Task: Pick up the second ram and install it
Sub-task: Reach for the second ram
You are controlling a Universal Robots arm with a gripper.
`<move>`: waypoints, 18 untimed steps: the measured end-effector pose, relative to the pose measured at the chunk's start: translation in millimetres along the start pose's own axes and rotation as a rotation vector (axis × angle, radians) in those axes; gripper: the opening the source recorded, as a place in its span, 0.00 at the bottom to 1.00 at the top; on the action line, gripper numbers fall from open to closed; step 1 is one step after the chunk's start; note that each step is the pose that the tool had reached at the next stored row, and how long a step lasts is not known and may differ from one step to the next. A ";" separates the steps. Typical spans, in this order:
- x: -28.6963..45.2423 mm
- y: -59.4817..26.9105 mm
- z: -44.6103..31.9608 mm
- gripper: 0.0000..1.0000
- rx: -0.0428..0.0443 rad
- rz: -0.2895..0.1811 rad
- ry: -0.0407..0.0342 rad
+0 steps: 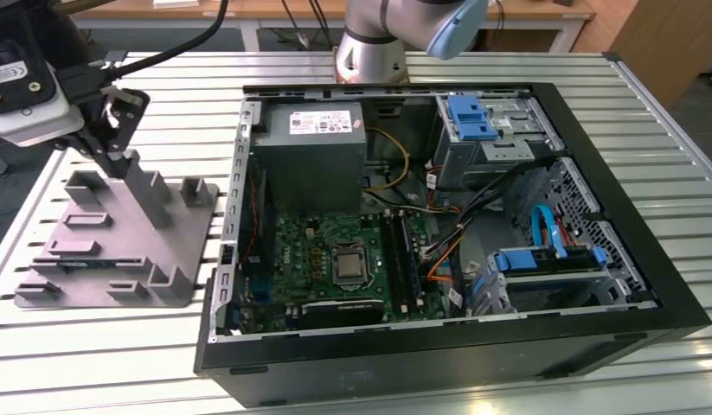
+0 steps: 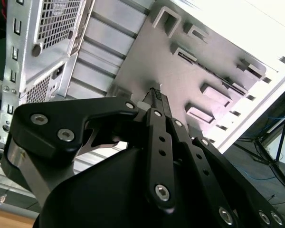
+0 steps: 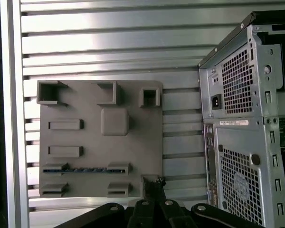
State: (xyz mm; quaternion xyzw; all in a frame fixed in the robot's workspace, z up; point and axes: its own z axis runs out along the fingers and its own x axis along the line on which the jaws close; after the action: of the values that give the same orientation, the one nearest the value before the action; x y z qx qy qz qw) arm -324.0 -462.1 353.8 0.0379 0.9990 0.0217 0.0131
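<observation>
The second ram (image 3: 83,169) is a thin dark stick with a bluish edge, standing on edge between two grey blocks of the holder plate (image 3: 92,102). In the exterior view the ram (image 1: 93,262) sits near the front of that plate (image 1: 189,238), at the exterior view's left. My gripper (image 1: 111,151) hangs above the far part of the plate, apart from the ram. Its black fingertips (image 3: 154,183) are pressed together with nothing between them, and they meet in the same way in the second wrist view (image 2: 155,97).
An open computer case (image 1: 632,259) lies at the exterior view's right, with the green motherboard (image 1: 304,251) and its long black slots (image 1: 400,251) exposed. Its perforated metal rear wall (image 3: 237,118) stands close beside the plate. A tall grey block (image 1: 148,194) rises from the plate.
</observation>
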 end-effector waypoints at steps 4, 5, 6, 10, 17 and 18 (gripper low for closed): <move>2.3 -0.3 2.7 0.10 0.0001 0.000 0.0001; 2.3 -0.3 2.7 0.10 0.0002 0.000 0.0003; 2.4 -0.3 2.7 0.10 0.0002 0.000 0.0003; 2.4 -0.3 2.9 0.10 0.0000 0.000 0.0001; 7.3 -1.0 9.8 0.10 0.0000 0.000 0.0000; 7.9 -1.1 11.6 0.10 0.0001 0.000 0.0000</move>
State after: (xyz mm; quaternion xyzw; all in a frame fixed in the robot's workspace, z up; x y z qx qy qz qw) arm -331.7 -462.1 342.0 0.0379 0.9990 0.0217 0.0131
